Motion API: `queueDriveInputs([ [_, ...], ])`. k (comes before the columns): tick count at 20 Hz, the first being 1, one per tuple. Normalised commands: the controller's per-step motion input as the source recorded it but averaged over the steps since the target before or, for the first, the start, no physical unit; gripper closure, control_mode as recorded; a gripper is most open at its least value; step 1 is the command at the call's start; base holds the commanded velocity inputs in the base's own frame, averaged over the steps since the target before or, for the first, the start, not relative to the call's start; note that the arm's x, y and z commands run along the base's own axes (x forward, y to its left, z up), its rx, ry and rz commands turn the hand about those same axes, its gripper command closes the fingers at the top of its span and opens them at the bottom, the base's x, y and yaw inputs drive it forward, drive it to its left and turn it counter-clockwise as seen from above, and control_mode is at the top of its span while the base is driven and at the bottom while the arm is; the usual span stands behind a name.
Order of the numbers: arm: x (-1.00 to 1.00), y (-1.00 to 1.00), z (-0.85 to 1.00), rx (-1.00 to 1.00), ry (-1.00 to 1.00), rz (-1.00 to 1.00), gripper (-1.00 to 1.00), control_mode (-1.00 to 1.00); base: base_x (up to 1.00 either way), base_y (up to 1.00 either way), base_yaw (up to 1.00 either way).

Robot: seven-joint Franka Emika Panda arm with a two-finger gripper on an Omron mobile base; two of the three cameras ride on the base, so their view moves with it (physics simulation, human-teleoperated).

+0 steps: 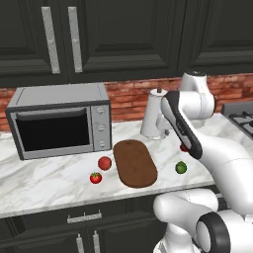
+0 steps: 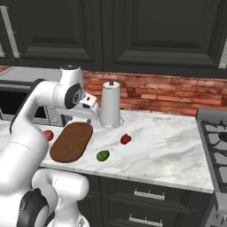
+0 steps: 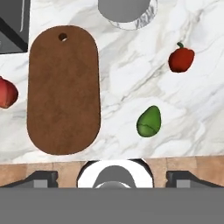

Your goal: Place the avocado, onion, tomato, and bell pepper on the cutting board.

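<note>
The dark brown oval cutting board (image 1: 135, 163) (image 2: 72, 142) (image 3: 64, 89) lies bare on the marble counter. The green avocado (image 1: 181, 167) (image 2: 103, 155) (image 3: 149, 122) rests to its right near the front edge. Further back on that side sits the red bell pepper (image 2: 126, 139) (image 3: 181, 60), partly hidden by my arm in the left base view. Left of the board are a reddish onion (image 1: 104, 163) (image 2: 48, 135) (image 3: 6, 92) and a tomato (image 1: 96, 178) with a green top. My gripper (image 2: 88, 118) (image 3: 113, 178) hangs high above the counter, open, with nothing between its fingers.
A microwave (image 1: 59, 121) stands at the back left. A paper towel roll (image 1: 153, 118) (image 2: 110, 105) stands just behind the board. A stove (image 2: 213, 137) borders the counter on the right. The counter's front edge (image 3: 52, 157) runs close to the board and the avocado.
</note>
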Motion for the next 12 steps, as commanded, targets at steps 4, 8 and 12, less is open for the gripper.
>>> queueDriveInputs([
  [4,-0.12,-0.15,-0.34,0.00,0.08,-0.12,-1.00,-1.00,0.00,0.00,0.00],
  [8,-0.08,-0.21,-0.37,0.00,0.06,-0.08,-1.00,-1.00,0.00,0.00,0.00],
  [12,0.00,-0.22,-0.39,0.00,0.05,-0.03,-1.00,-1.00,0.00,0.00,0.00],
])
